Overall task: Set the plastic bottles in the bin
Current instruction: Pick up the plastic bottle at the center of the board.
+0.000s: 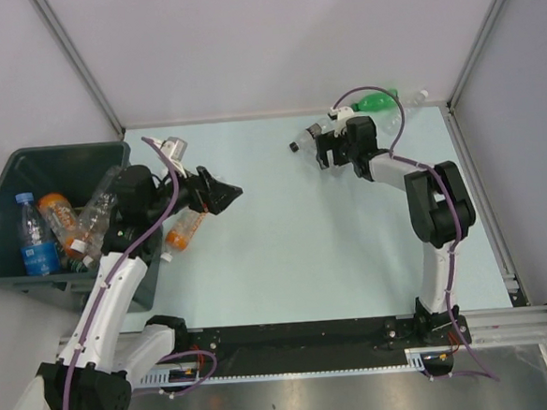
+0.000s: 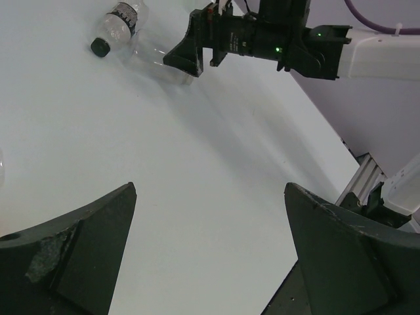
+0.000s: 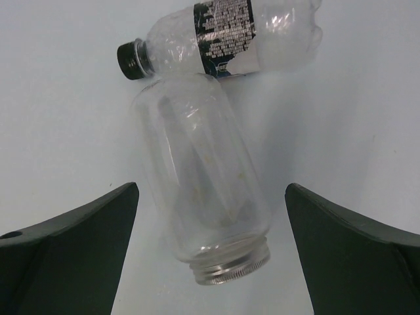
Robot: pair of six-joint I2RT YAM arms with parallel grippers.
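Bottles sit partly in the bin (image 1: 8,172) at the table's left edge and partly loose on the table (image 1: 295,241). Inside the bin, a blue-capped bottle (image 1: 34,239), an orange bottle (image 1: 58,215) and a crushed clear bottle (image 1: 97,210) lie together. On the table, a second orange bottle (image 1: 183,232) lies just beside the bin's right wall. Toward the far right, a black-capped bottle (image 3: 223,36) with a dark label lies on its side. A clear silver-capped bottle (image 3: 203,177) lies with its base against it and its cap toward the wrist camera. A green bottle (image 1: 374,101) and a far clear bottle (image 1: 414,99) rest by the back wall behind them.

The right gripper (image 1: 324,150) straddles the clear silver-capped bottle, with its fingers spread wide, one on each side and clear of the plastic. The left gripper (image 1: 224,194) hangs near the second orange bottle. Its jaws are likewise wide apart, with only bare table between them, and it holds nothing.
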